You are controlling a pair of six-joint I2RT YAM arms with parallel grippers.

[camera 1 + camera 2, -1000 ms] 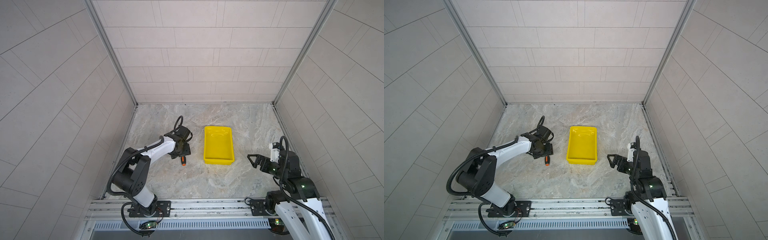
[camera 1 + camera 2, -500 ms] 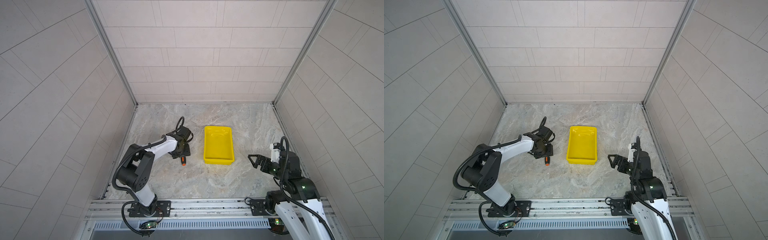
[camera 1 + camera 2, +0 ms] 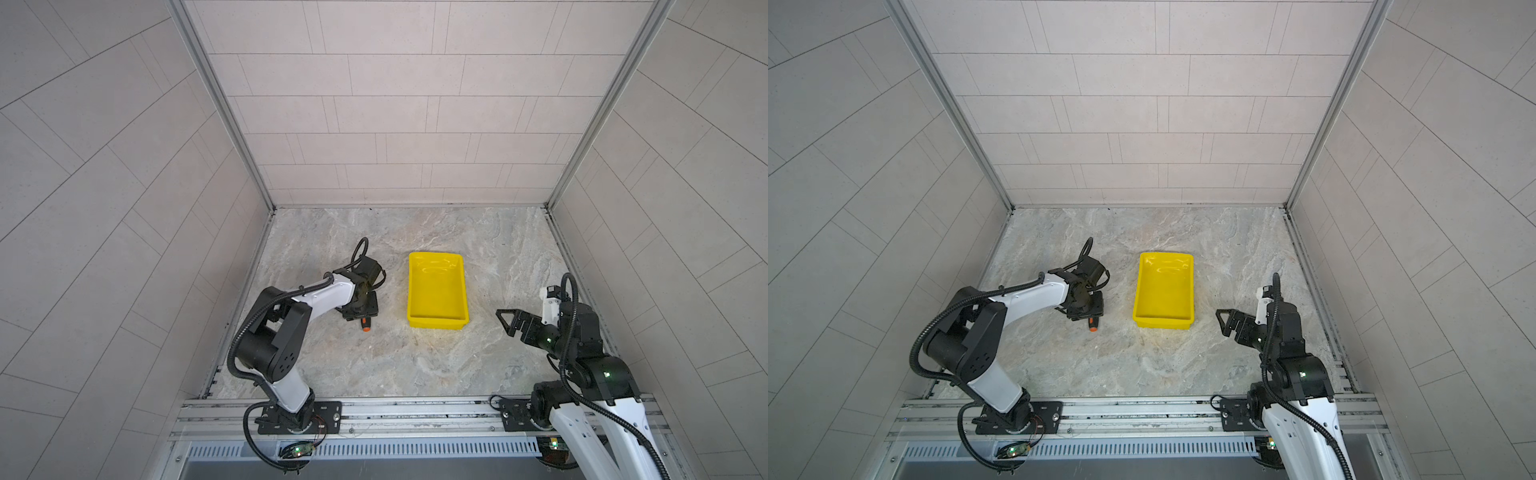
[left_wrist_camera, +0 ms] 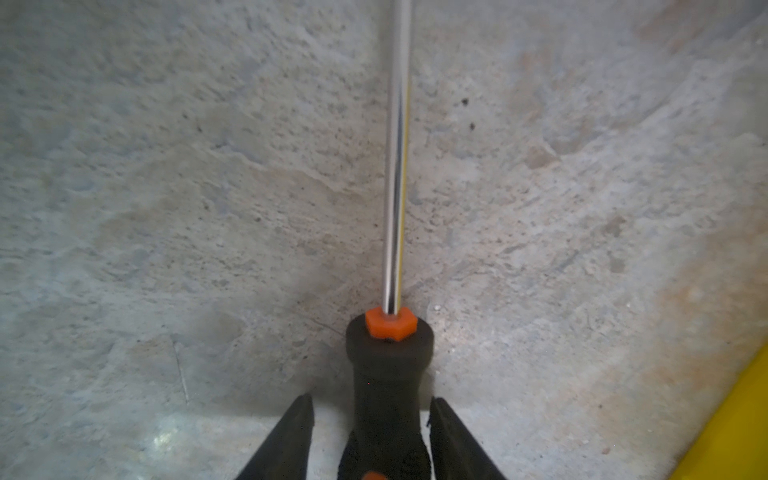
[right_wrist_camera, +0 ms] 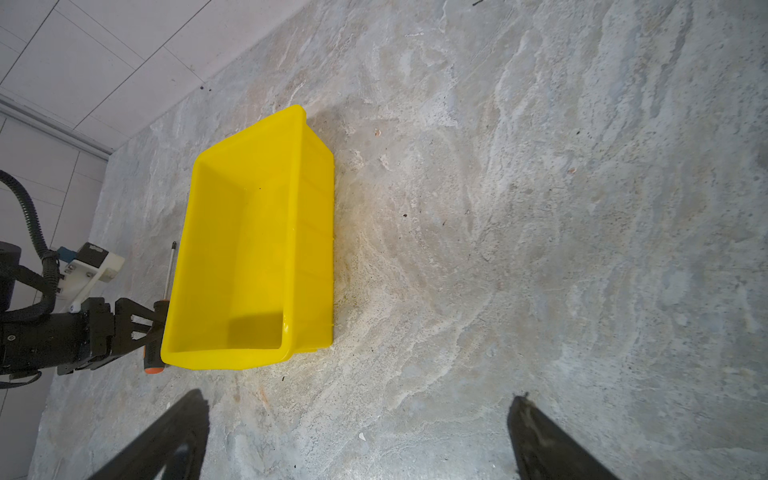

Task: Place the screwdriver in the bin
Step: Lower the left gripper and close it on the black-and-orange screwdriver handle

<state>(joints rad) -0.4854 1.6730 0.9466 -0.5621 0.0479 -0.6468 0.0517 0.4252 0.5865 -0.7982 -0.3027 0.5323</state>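
The screwdriver (image 4: 388, 374) lies flat on the stone table (image 4: 166, 208), near the yellow bin (image 5: 316, 232) but outside it. The left gripper (image 4: 370, 400) straddles its black handle, fingers (image 4: 291, 440) slightly apart with a thin gap on each side; the right gripper (image 5: 359, 395) hovers on the bin's other side, fingers spread wide

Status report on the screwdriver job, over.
Left gripper: jaws open, astride screwdriver handle, lying on table. Right gripper: open, empty, standing off. Bin empty alongside; nothing between.
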